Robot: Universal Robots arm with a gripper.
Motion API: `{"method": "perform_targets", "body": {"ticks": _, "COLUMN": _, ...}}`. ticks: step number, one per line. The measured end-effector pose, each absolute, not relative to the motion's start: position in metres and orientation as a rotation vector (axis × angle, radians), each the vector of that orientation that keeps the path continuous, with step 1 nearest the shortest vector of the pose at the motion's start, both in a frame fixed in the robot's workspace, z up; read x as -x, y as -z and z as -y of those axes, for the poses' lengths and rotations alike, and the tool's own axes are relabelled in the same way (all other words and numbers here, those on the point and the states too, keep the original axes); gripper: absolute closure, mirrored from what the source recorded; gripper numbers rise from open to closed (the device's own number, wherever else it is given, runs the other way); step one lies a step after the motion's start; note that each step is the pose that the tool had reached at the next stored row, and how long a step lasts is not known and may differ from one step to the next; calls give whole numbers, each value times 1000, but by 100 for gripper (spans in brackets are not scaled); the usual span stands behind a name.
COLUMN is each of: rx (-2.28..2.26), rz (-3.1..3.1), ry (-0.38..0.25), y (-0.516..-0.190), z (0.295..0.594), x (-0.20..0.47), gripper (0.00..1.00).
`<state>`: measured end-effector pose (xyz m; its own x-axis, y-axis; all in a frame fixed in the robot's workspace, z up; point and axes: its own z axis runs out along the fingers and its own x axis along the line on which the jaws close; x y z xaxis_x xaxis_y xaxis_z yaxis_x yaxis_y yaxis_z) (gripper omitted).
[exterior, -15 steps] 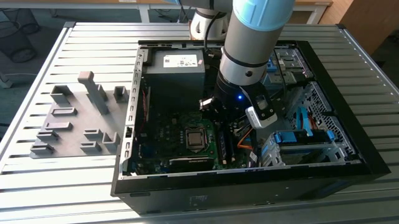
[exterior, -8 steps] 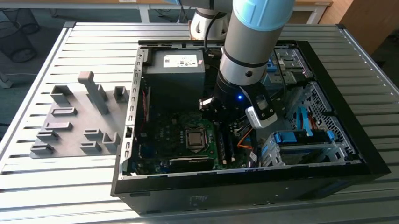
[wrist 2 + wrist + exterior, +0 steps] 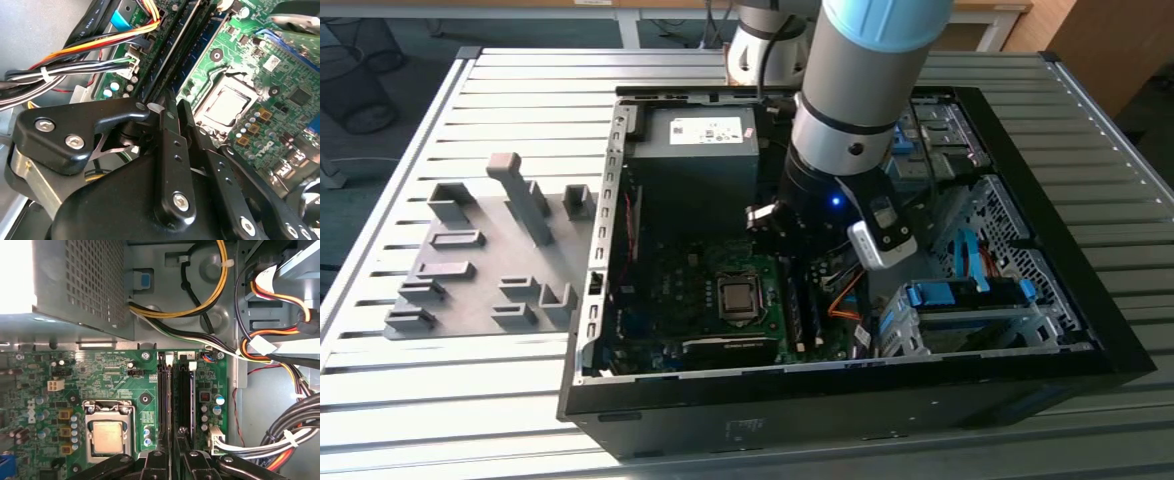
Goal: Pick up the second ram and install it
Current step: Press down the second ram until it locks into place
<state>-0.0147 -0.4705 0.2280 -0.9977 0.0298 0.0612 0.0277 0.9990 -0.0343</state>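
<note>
The second ram [image 3: 169, 400] stands on edge in a black memory slot on the green motherboard [image 3: 100, 380] inside the computer case [image 3: 1067, 250], seen edge-on as a thin dark strip. The gripper [image 3: 172, 447] is low over it, inside the case, its black fingers [image 3: 167, 145] drawn almost together on either side of the strip, still slightly open around it. A second black slot [image 3: 185, 395] runs just beside it, and the square silver processor [image 3: 107, 436] sits near both, deeper in the case's board. Bundled orange, yellow, black and white cables [image 3: 280, 440] lie along the case's inner wall. The grey and blue arm [image 3: 854, 90] reaches down into the open case from above. The case lies on its side on a slatted grey metal table [image 3: 520, 90]; beside the case, towards the exterior view's left, a plate of grey holder blocks [image 3: 480, 260] rests on the slats. Beyond the table, well away from the case, are a dark wire bin [image 3: 354, 80] on a blue-grey floor and wooden furniture [image 3: 1134, 50].
</note>
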Motion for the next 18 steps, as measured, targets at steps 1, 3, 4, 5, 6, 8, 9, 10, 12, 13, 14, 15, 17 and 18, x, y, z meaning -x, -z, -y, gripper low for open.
{"method": "perform_targets", "body": {"ticks": 1, "rx": 44, "rz": 3078, "ry": -51, "y": -230, "z": 471, "x": 15, "gripper": 79}}
{"method": "perform_targets", "body": {"ticks": 3, "rx": 44, "rz": 3077, "ry": -51, "y": -233, "z": 471, "x": 15, "gripper": 79}}
{"method": "perform_targets", "body": {"ticks": 4, "rx": 44, "rz": 3077, "ry": -51, "y": -234, "z": 471, "x": 15, "gripper": 79}}
{"method": "perform_targets", "body": {"ticks": 5, "rx": 44, "rz": 3076, "ry": -51, "y": -236, "z": 471, "x": 15, "gripper": 79}}
{"method": "perform_targets", "body": {"ticks": 6, "rx": 44, "rz": 3076, "ry": -52, "y": -237, "z": 471, "x": 15, "gripper": 79}}
{"method": "perform_targets", "body": {"ticks": 8, "rx": 44, "rz": 3075, "ry": -51, "y": -237, "z": 470, "x": 15, "gripper": 79}}
{"method": "perform_targets", "body": {"ticks": 9, "rx": 44, "rz": 3075, "ry": -51, "y": -237, "z": 470, "x": 15, "gripper": 80}}
{"method": "perform_targets", "body": {"ticks": 10, "rx": 44, "rz": 3075, "ry": -51, "y": -237, "z": 470, "x": 15, "gripper": 80}}
{"method": "perform_targets", "body": {"ticks": 12, "rx": 44, "rz": 3075, "ry": -51, "y": -237, "z": 471, "x": 15, "gripper": 89}}
{"method": "perform_targets", "body": {"ticks": 13, "rx": 44, "rz": 3075, "ry": -51, "y": -237, "z": 471, "x": 15, "gripper": 89}}
{"method": "perform_targets", "body": {"ticks": 14, "rx": 44, "rz": 3075, "ry": -51, "y": -237, "z": 471, "x": 15, "gripper": 89}}
{"method": "perform_targets", "body": {"ticks": 15, "rx": 44, "rz": 3075, "ry": -51, "y": -237, "z": 471, "x": 15, "gripper": 89}}
{"method": "perform_targets", "body": {"ticks": 17, "rx": 44, "rz": 3074, "ry": -51, "y": -237, "z": 471, "x": 15, "gripper": 89}}
{"method": "perform_targets", "body": {"ticks": 18, "rx": 44, "rz": 3074, "ry": -52, "y": -237, "z": 471, "x": 15, "gripper": 89}}
